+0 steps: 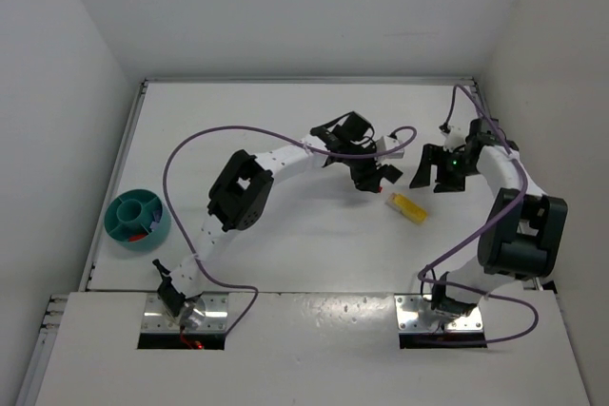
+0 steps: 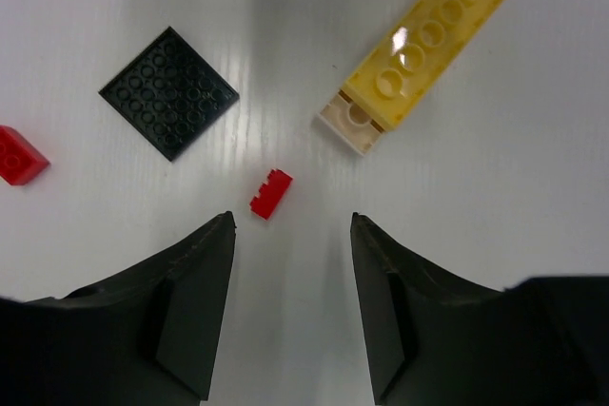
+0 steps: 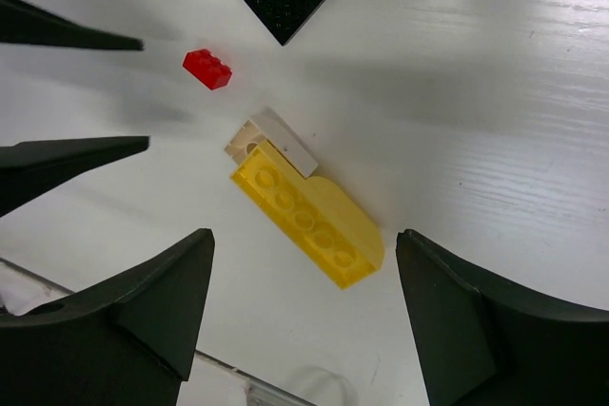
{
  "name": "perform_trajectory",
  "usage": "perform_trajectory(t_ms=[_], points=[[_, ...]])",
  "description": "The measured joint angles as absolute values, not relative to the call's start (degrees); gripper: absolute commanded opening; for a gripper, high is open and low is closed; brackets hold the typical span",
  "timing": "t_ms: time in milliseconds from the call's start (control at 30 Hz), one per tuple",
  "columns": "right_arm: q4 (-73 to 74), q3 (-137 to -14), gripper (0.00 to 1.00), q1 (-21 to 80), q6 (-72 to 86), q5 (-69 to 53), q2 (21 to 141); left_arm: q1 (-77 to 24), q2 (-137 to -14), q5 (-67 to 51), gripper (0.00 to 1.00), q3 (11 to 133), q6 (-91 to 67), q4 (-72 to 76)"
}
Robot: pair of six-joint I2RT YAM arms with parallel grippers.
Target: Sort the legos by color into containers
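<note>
Nearest to the arm bases, close to the left edge of the white table point(image 1: 314, 259), stands the small round teal plastic bowl point(image 1: 136, 219). We see something red inside it, so we judge that it serves for the red pieces. It is well apart from the loose bricks.

Farther in, on the right half of the table, lies the long flat yellow studded plastic brick point(image 3: 306, 213). A small cream-white brick point(image 3: 271, 140) touches one of its ends; whether the two are clipped together we cannot tell. The right gripper point(image 3: 304, 237) hovers beside the yellow brick with its jaws spread, the brick lying slantwise ahead of the gap. We think it must still line up in order to close across the narrow width. We see no second container, so where yellow should go is not clear to us.

Beside it, the left gripper point(image 2: 293, 223) points down at the table, its fingers also spread and with nothing between them. The tiny red plastic brick point(image 2: 271, 193) lies just ahead of the gap, a little toward one finger. We judge that this gripper must advance slightly and centre itself before closing.

Beyond these, as the wrist cameras look, lie a flat black square studded plate point(image 2: 169, 92) and a second small red brick point(image 2: 19, 156), both untouched.
</note>
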State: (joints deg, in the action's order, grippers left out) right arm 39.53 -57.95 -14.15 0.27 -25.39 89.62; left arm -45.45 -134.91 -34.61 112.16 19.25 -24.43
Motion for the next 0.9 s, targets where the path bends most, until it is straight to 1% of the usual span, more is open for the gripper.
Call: perform_trajectory(t_ms=[233,567,633,667,700,900], points=[[40.14,-57.95,0.76,-17.06,0.27,-29.67,89.65,-45.47,-141.67,-34.76,0.6,120.18,19.14,-25.06],[41.74,-58.22,0.74,-18.83,0.05,-34.0,89.91,-45.82,-144.0,-34.72,0.6,122.52,19.97,-28.4],[41.78,-58.26,0.74,-19.11,0.03,-34.7,90.08,-45.82,-144.14,-34.68,0.57,122.52,20.51,-29.19],[41.87,-58.26,0.74,-19.16,0.03,-34.83,90.15,-45.82,-144.18,-34.63,0.57,122.52,20.73,-29.54],[42.0,-58.28,0.74,-19.22,0.03,-35.05,90.17,-45.82,-144.24,-34.59,0.54,122.52,21.02,-29.93],[42.11,-58.33,0.74,-19.38,-0.03,-36.05,90.17,-46.0,-144.44,-34.0,0.54,122.52,22.13,-31.0]])
